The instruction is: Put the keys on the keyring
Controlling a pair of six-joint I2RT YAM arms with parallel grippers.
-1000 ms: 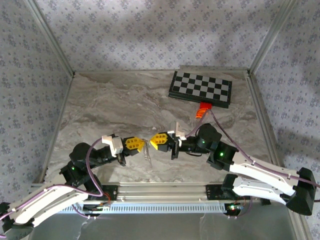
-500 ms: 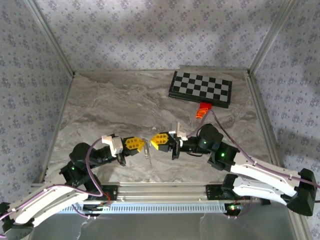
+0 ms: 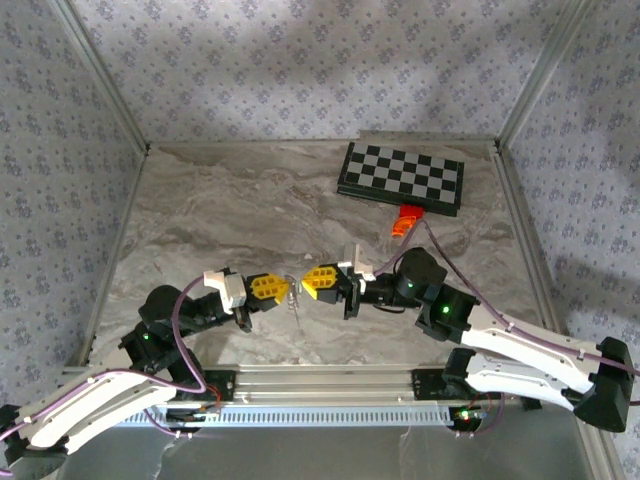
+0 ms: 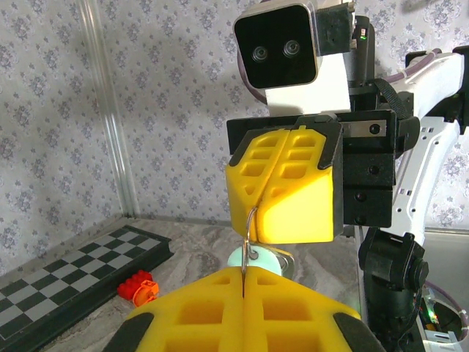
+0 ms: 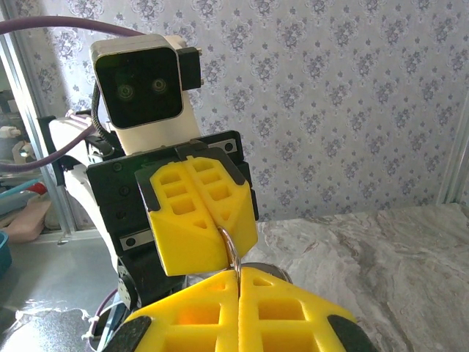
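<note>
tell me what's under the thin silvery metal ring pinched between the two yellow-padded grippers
Just below the thin silvery metal ring a small teal-green round key head shows. The yellow pads of the left gripper cover its lower part, so whether it hangs from the ring cannot be told.

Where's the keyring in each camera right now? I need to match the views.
Top external: keyring in the gap between the two sets of yellow pads, near the front.
Left wrist: thin wire arc bridging near and facing pads, centre.
Right wrist: short arc where the pads meet, centre.
Shared landmark: the yellow pads, tip to tip.
</note>
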